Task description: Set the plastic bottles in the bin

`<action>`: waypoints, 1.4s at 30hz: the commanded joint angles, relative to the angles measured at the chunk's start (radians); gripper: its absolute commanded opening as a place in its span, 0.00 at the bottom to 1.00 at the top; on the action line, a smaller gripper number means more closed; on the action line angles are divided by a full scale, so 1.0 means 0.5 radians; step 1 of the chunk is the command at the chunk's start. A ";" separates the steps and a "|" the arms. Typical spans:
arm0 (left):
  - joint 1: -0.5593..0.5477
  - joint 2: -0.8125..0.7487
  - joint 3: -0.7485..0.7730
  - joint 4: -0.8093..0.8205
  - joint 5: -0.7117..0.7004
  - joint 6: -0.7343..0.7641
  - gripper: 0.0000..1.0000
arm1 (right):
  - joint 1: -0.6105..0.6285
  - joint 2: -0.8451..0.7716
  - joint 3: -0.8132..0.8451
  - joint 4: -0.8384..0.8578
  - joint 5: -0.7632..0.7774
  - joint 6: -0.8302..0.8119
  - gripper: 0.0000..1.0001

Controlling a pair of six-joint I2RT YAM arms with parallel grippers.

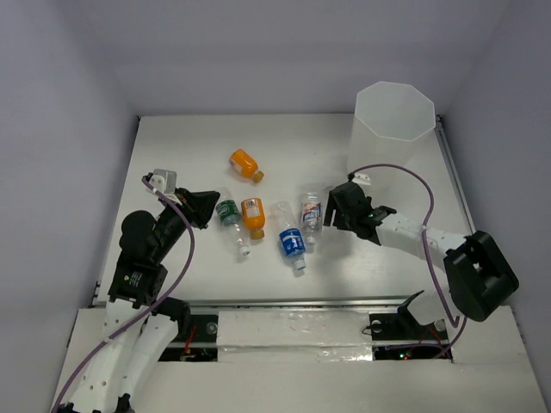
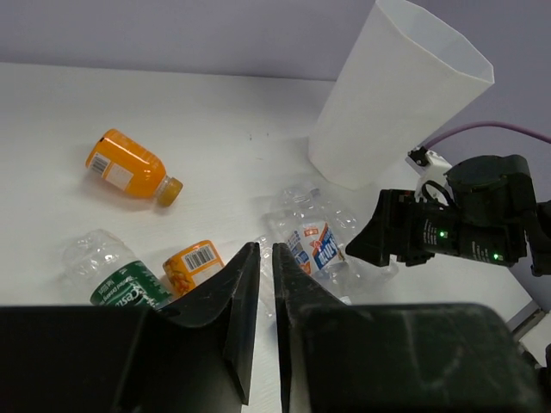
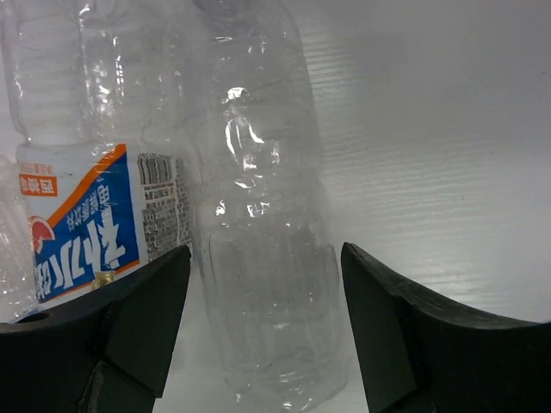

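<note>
bin (image 1: 383, 148): stood upright at the far right corner of the table (image 1: 172, 155), just beyond the right gripper.
bottles: five showed in the top view, all lying on the table outside the bin.
far orange bottle (image 1: 244, 164): lay alone, apart from the others.
row nearer the arms: green-label bottle (image 1: 229, 212), near orange bottle (image 1: 253, 215), blue-label bottle (image 1: 291, 241) and white-label bottle (image 1: 311, 213), side by side from left to right.
left gripper (image 2: 265, 249): nearly closed, with only a thin slit between the fingers and nothing in it; it sat just left of the green-label bottle.
right gripper (image 1: 331, 209): spread wide at the white-label bottle, a finger on either side of a clear body (image 3: 267, 172); could not tell whether the fingers touched it, or whether it belonged to the white-label bottle or to another.
</note>
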 commanded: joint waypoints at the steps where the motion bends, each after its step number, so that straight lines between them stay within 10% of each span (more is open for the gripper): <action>1: 0.008 -0.023 0.100 0.060 0.007 0.003 0.10 | -0.008 0.054 0.142 0.017 -0.033 -0.065 0.76; 14: 0.008 0.115 0.122 -0.065 -0.140 -0.055 0.30 | -0.008 0.116 0.142 -0.078 -0.125 -0.077 0.75; 22: 0.008 0.305 0.134 -0.244 -0.312 -0.160 0.67 | -0.008 -0.187 0.072 -0.118 -0.024 -0.047 0.43; 36: 0.008 0.354 -0.111 -0.348 -0.558 -0.463 0.77 | -0.008 -1.216 0.393 -0.247 -0.664 -0.221 0.42; 42: -0.075 0.473 -0.326 -0.134 -0.622 -0.647 0.78 | -0.008 -1.054 0.896 -0.130 -0.253 -0.415 0.43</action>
